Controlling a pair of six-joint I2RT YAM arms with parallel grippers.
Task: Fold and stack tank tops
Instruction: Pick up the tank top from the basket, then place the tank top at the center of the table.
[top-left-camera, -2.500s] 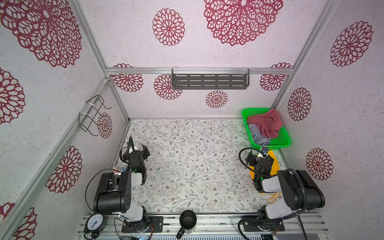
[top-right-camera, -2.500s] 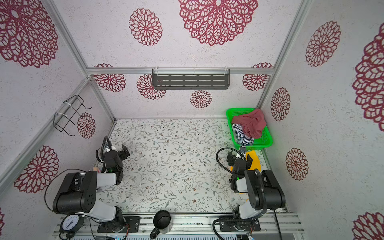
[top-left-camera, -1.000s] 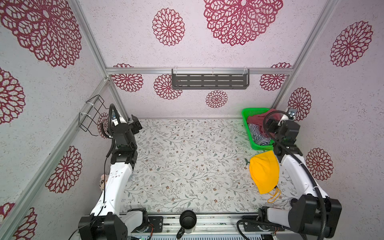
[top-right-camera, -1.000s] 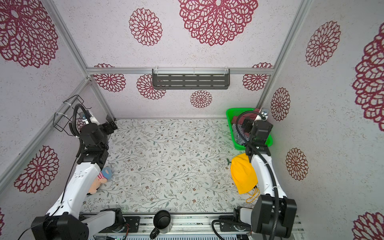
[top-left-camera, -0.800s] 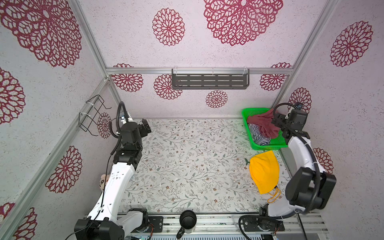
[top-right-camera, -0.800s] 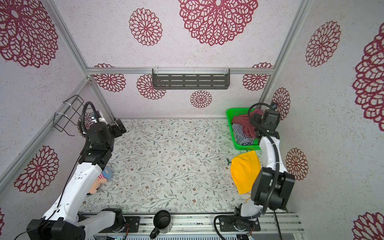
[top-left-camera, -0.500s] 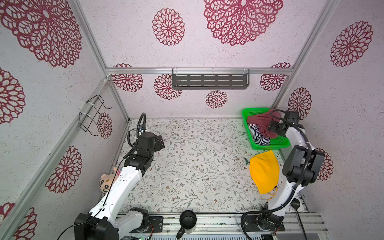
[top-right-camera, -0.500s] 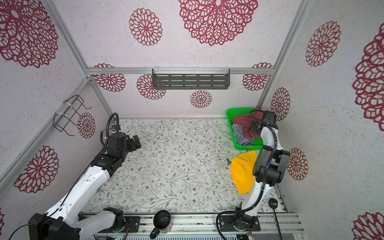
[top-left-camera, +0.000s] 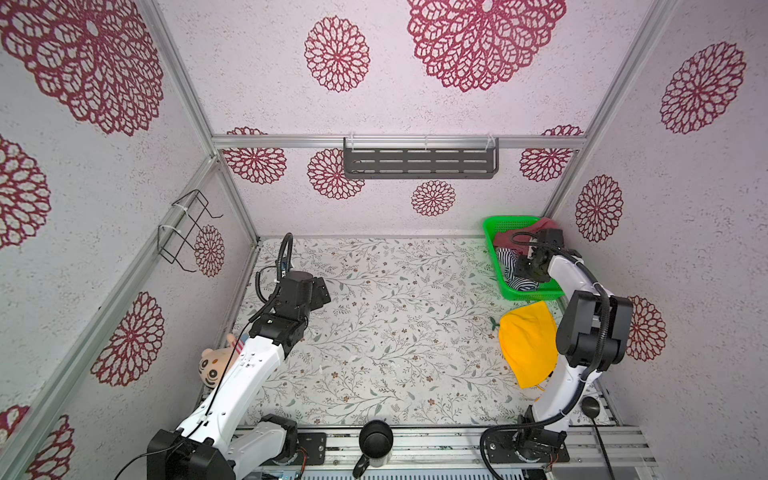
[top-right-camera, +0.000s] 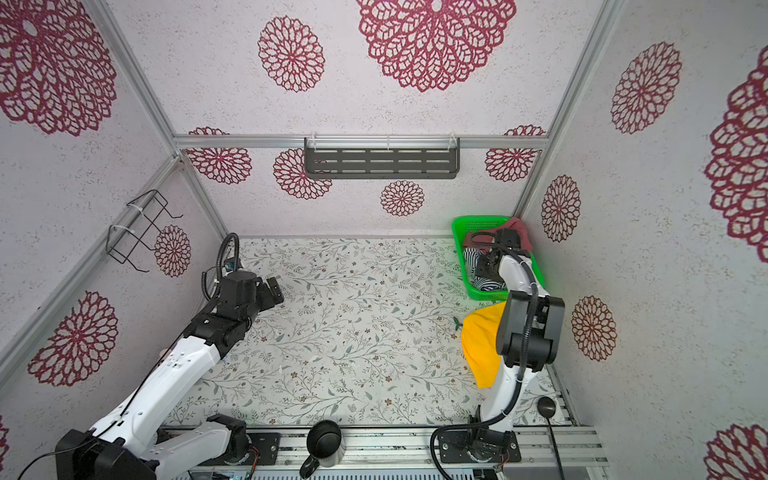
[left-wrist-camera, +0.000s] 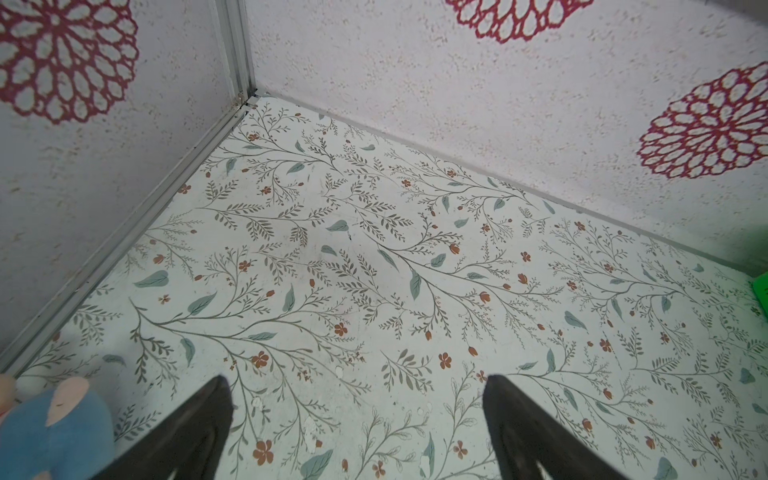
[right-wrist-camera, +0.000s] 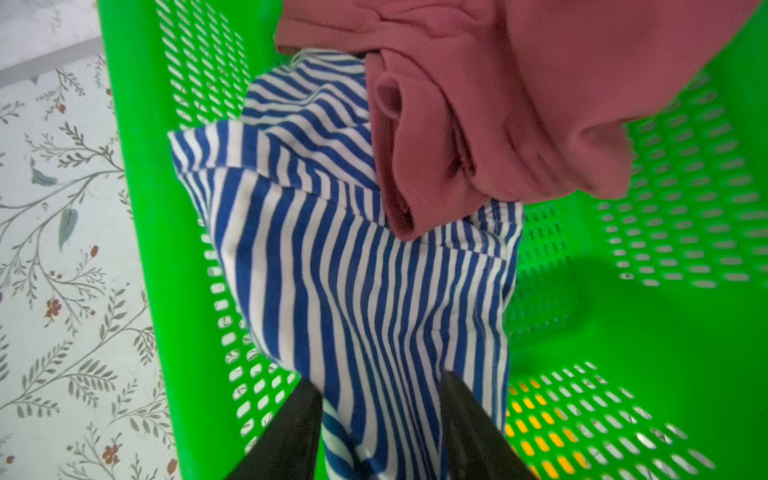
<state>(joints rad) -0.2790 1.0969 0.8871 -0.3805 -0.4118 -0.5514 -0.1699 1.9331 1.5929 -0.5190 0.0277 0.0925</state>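
The striped tank top (top-left-camera: 508, 258) (top-right-camera: 471, 257) (right-wrist-camera: 353, 270) lies crumpled in a green basket (top-left-camera: 532, 296) (top-right-camera: 459, 232) (right-wrist-camera: 137, 124) at the table's far right. The maroon tank top (top-left-camera: 503, 241) (top-right-camera: 469, 241) (right-wrist-camera: 498, 104) lies partly over it. My right gripper (top-left-camera: 524, 266) (top-right-camera: 486, 266) (right-wrist-camera: 380, 382) reaches down into the basket. Its fingers are closing on a bunch of the striped cloth. My left gripper (top-left-camera: 322, 293) (top-right-camera: 274, 291) (left-wrist-camera: 355, 380) hovers open over the left side of the table, holding nothing.
A yellow cloth (top-left-camera: 525, 345) (top-right-camera: 478, 340) lies on the table just in front of the basket, beside the right arm. A plush toy (top-left-camera: 216, 365) (left-wrist-camera: 54, 424) sits at the left edge. A black mug (top-left-camera: 376, 436) stands at the front rail. Walls close in on three sides.
My right gripper has moved across to the basket and its jaws are closing round the striped cloth. My left arm has swung out from the left wall over the table.
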